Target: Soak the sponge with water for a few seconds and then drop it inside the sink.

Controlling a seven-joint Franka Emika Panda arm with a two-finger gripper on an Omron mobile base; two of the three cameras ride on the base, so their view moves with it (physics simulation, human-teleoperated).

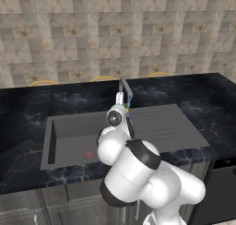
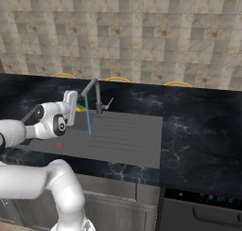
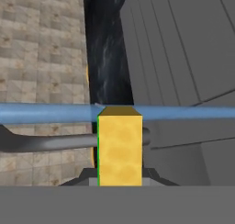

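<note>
Gripping the sponge (image 3: 120,149), the pincer (image 3: 120,182) holds it against the water (image 3: 46,113) beside the tap (image 3: 46,142).

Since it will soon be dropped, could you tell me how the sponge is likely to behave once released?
The sponge is a flat-sided block, so it should land without rolling. Its tip sits at the water, so it is probably wet, somewhat heavier and slippery. Held in the end effector, it looks undeformed, though likely soft.

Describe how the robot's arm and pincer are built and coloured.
The arm is glossy white, made of rounded, bulbous segments joined by dark black bands. Near the wrist a round dark cap sits in a white housing. The pincer has a flat white body. No cables are visible.
</note>
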